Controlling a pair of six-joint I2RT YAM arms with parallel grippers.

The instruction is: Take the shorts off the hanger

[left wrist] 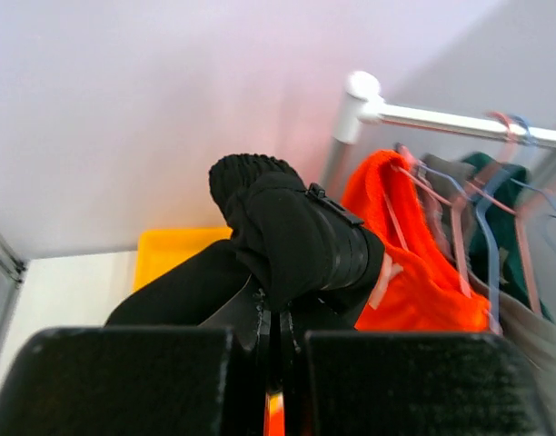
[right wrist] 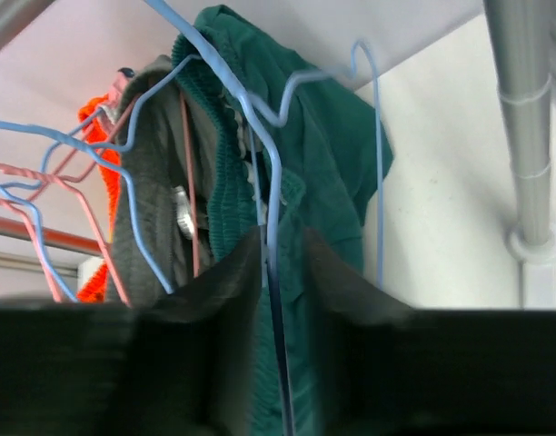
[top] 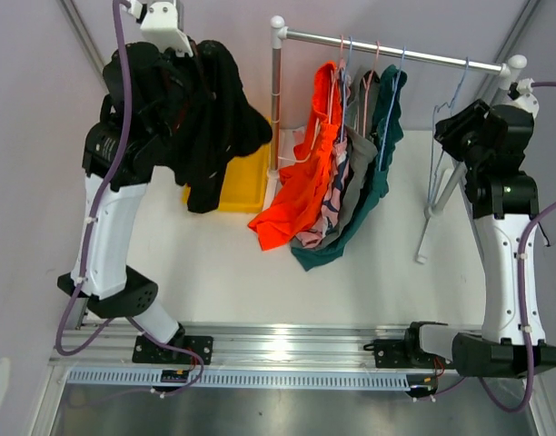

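We are looking at the rack (top: pixel 387 50) standing far centre, its rail carrying the orange shorts (top: pixel 296 195), pink patterned shorts (top: pixel 325 218), grey shorts (top: pixel 355 173) and teal shorts (top: pixel 382 127). Far left, the black shorts (top: pixel 214 127) are dangling over a yellow bin (top: pixel 242 186), and the left gripper (left wrist: pixel 278 331) is clamping them. The right gripper (right wrist: pixel 278 263) is sitting narrowly around a blue hanger (right wrist: pixel 270 218); it is not pinching.

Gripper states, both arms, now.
Left gripper: closed, holding the black shorts.
Right gripper: slightly open around the wire of the blue hanger.
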